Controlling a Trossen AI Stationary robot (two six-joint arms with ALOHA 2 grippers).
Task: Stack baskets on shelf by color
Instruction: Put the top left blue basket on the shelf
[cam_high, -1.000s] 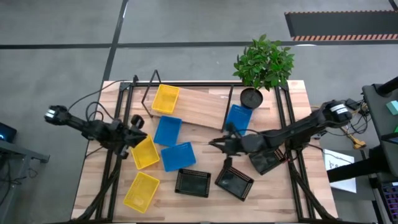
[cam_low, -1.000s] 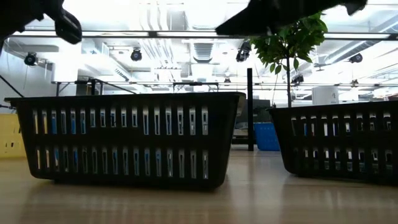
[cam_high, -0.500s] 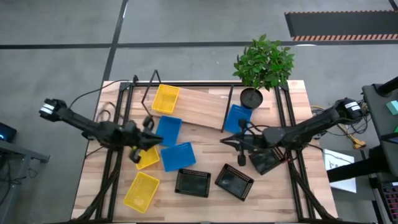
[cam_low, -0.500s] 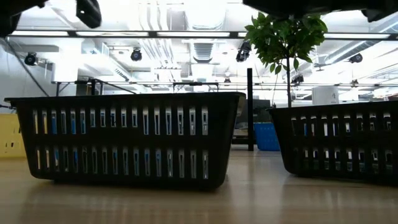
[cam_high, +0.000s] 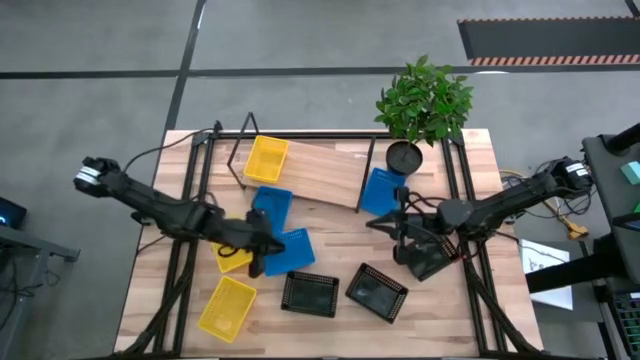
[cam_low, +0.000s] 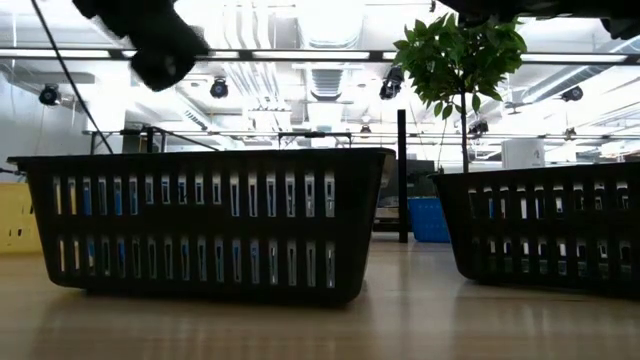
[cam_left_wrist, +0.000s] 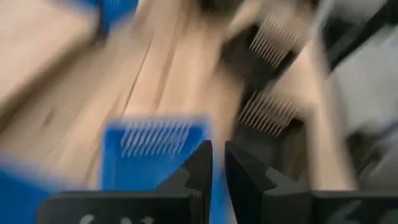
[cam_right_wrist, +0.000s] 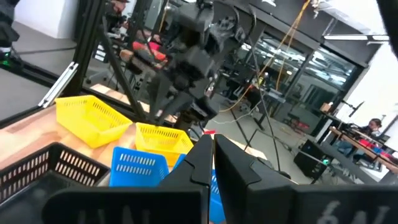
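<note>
left hand (cam_high: 262, 250) is out over the middle of the tabletop (cam_high: 330, 225), hanging right above a blue basket (cam_high: 288, 250) that sits in front of the shelf (cam_high: 320, 172). from its wrist cam the two fingers look nearly pressed together, just a thin slit between them, and nothing pinched. there's a yellow basket (cam_high: 232, 257) just beside it, partly under the arm.

right hand (cam_high: 385, 225) is over on the right half, fingers pressed shut with nothing in them, hovering next to the blue basket by the shelf end (cam_high: 383, 190) and a black basket (cam_high: 428, 255) under its arm.

where the baskets are: one yellow one on the shelf (cam_high: 266, 158), sitting on the board's left part. another blue one (cam_high: 271, 207) lies just in front of the shelf. a yellow one near the front edge (cam_high: 227, 306), and two black ones up front (cam_high: 311, 293) and (cam_high: 377, 291), the second one turned at an angle. the potted plant (cam_high: 420, 105) stands at the back right corner.

the low cam mostly just shows the two black baskets up close.
</note>
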